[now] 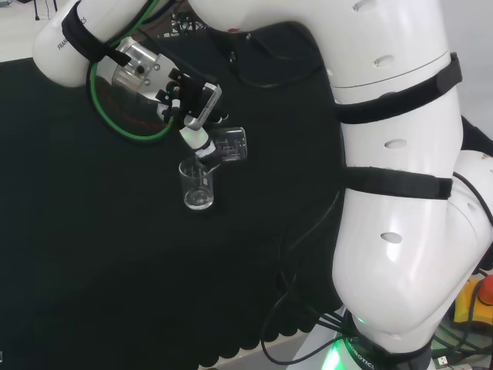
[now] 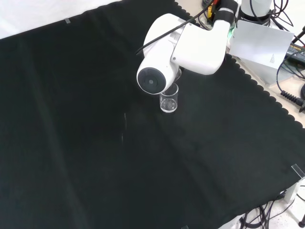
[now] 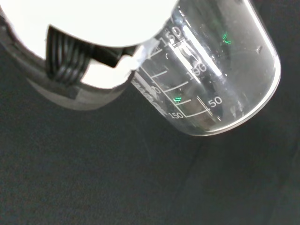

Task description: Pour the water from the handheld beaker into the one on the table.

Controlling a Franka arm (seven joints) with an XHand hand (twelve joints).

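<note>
Fingers (image 1: 202, 146) of our hand (image 1: 189, 104) curl around the handheld beaker (image 1: 229, 144), which we hold tipped far over on its side, its mouth aimed down at the beaker on the table (image 1: 197, 185). In the head view the held glass hangs just above and to the right of the standing one, lip close over its rim. In the wrist view the held beaker (image 3: 220, 79) lies nearly level against the black cloth (image 3: 117, 178), and we cannot tell how much water remains inside. In the front view the standing beaker (image 2: 169, 99) sits just below the arm's white link (image 2: 167, 62) with its round grey cap, well inside the cloth. We judge the pour to be in hand or near its end. The risk from here is 2-fold: if our lip drifts off the rim, water lands on the cloth; if we lower or swing while this close, we could knock the light, clear beaker over. Clear glass on black also makes the rim gap hard to judge.
</note>
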